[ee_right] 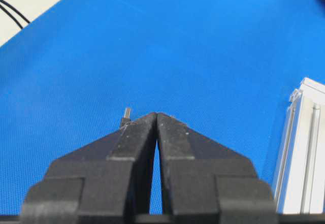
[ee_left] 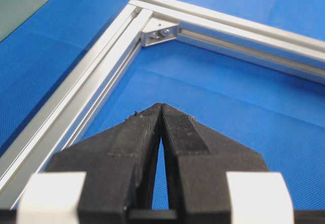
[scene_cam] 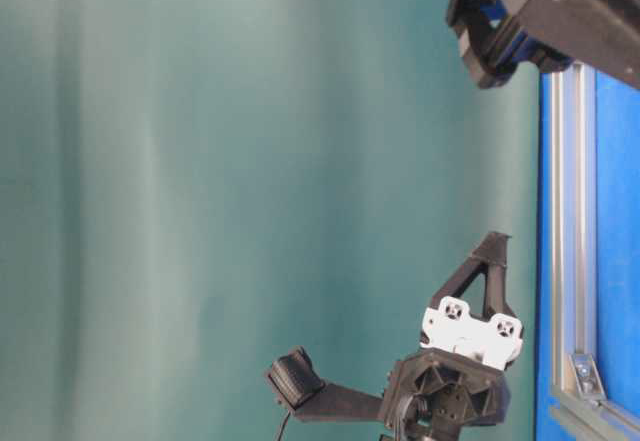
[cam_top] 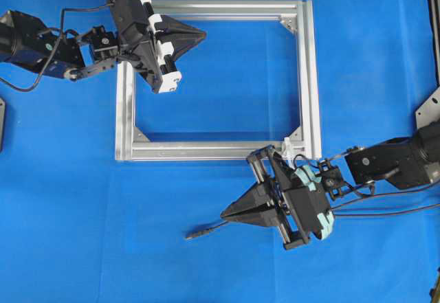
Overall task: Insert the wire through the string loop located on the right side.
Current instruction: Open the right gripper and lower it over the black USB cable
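Table (cam_top: 82,234) carries the frame (cam_top: 311,76), with the left tool (cam_top: 203,35) pressed together over its top-left corner. Right tool (cam_top: 223,214), also pressed together and empty, hovers by the wire (cam_top: 206,232); the loop (cam_top: 287,145) stands at the frame's lower-right corner. The limp wire may sag and miss so small a loop.

silver frame (cam_top: 313,76) on blue mat (cam_top: 378,55); black wire (cam_top: 206,231), white string loop (cam_top: 287,146).

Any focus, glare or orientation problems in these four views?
Overhead: evenly lit and sharp; the wire's plug and string loop are small but visible. Table-level: the picture is turned sideways, mostly blank green backdrop, soft. Left wrist: fingers close and slightly soft; mild glare on the silver frame. Right wrist: fingers hide most of the plug.
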You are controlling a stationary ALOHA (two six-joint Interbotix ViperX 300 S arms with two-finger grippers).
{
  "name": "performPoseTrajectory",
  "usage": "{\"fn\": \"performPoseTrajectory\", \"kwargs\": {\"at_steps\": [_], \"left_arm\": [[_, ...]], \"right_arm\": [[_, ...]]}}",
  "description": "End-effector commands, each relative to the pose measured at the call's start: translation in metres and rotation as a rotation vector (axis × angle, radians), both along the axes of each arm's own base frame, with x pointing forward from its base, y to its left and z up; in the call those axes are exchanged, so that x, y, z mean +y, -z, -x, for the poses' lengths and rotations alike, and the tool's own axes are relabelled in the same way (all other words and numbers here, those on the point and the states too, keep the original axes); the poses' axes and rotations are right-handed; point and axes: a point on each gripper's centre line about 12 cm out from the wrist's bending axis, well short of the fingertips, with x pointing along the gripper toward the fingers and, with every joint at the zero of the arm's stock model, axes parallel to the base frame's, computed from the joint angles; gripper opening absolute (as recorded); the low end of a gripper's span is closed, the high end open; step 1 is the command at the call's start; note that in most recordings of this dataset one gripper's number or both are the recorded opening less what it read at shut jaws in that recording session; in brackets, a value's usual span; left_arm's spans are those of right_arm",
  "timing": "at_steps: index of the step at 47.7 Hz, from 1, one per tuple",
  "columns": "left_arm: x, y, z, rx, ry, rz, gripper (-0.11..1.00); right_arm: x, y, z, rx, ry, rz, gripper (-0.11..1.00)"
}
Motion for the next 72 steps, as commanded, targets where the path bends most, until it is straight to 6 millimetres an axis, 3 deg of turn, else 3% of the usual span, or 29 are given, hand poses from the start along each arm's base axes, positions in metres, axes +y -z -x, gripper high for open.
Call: {"fn": "performPoseTrajectory", "kwargs": {"at_steps": [1,7,31,38,47,51,63,72], "left_arm": [[-0.003,-0.018,-0.003,-0.04,0.027,-0.04,0.0],[-0.004,-0.019,-0.003,-0.041,0.027,-0.042,0.0],[-0.004,-0.018,-0.002,-0.039,0.027,-0.043,0.0],[-0.004,-0.018,-0.002,-0.038,0.027,-0.042,0.0],[-0.004,-0.018,-0.003,-0.039,0.027,-0.043,0.0],[-0.004,-0.018,-0.003,-0.039,0.027,-0.043,0.0],[-0.004,-0.018,-0.003,-0.038,0.027,-0.042,0.0],[-0.004,-0.018,-0.003,-0.039,0.027,-0.043,0.0]], "right_arm": [[0.003,-0.021,-0.004,-0.064,-0.007,-0.013,0.0],[0.004,-0.022,-0.005,-0.051,-0.013,-0.002,-0.06],[0.008,-0.023,-0.004,-0.051,-0.021,-0.019,-0.05],[0.009,-0.023,-0.004,-0.038,-0.016,-0.049,0.15],[0.012,-0.02,0.0,-0.024,-0.023,-0.058,0.71],[0.012,-0.02,0.0,-0.023,-0.02,-0.059,0.9],[0.01,-0.013,-0.001,-0.004,-0.004,-0.067,0.9],[0.009,0.007,-0.004,0.044,0.025,-0.083,0.89]]}}
